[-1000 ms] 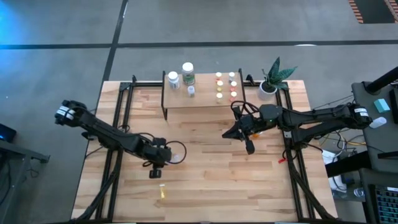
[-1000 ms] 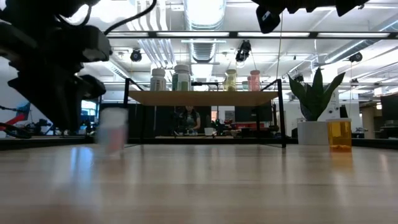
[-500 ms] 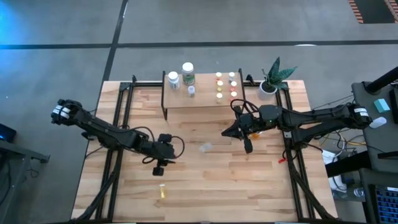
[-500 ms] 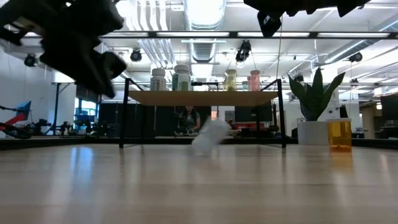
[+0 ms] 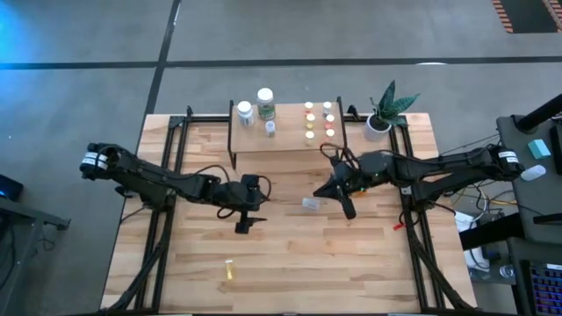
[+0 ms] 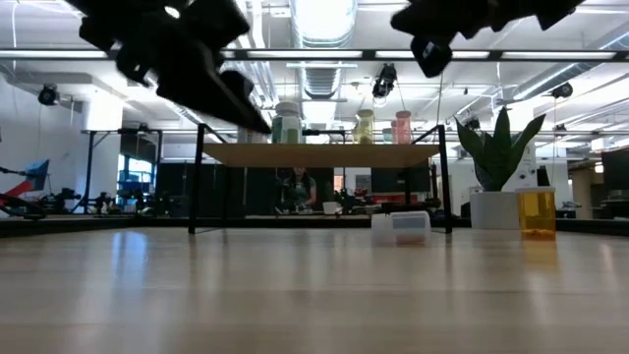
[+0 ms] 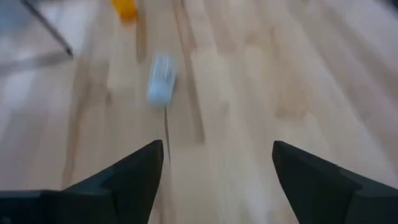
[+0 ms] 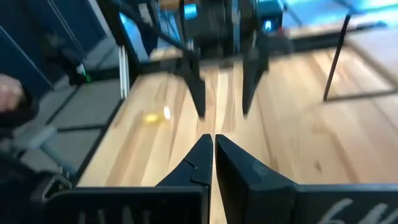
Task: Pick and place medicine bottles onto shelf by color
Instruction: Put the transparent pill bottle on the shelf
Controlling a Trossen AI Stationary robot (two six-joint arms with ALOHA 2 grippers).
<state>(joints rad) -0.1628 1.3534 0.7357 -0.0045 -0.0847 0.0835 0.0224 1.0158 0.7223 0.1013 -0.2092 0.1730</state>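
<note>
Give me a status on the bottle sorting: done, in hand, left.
Done: white bottles and small coloured bottles stand grouped on the shelf. In hand: nothing; the left gripper hovers with jaws open, and the right gripper is shut and empty. Left: a pale bottle lying between them and a yellow bottle.

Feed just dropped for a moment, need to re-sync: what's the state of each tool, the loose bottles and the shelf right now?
Left tool: open, empty, above the table.
Right tool: shut, empty.
Clear bottle: on its side on the table, between the tools.
Yellow bottle: lying on the table, near edge.
Shelf: upright, bottles standing on it.
</note>
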